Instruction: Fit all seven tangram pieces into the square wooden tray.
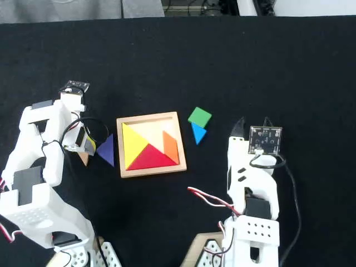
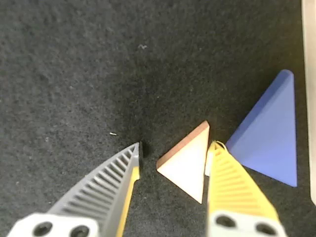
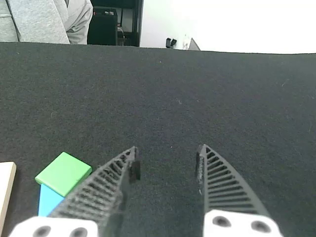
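We see a worktop (image 1: 222, 61) covered in black cloth that runs edge to edge across the high view. Near its middle lies the square wooden tray (image 1: 153, 171), flat on the cloth. On the right arm's side of the tray we find a green square (image 1: 199, 117) and a light blue triangle (image 1: 198, 133) lying flat, the two touching along an edge and both apart from the tray. On the left arm's side a dark blue triangle (image 1: 107, 150) lies just beside the tray's rim, with a pale wooden triangle (image 2: 186, 163) near it, farther from the tray.
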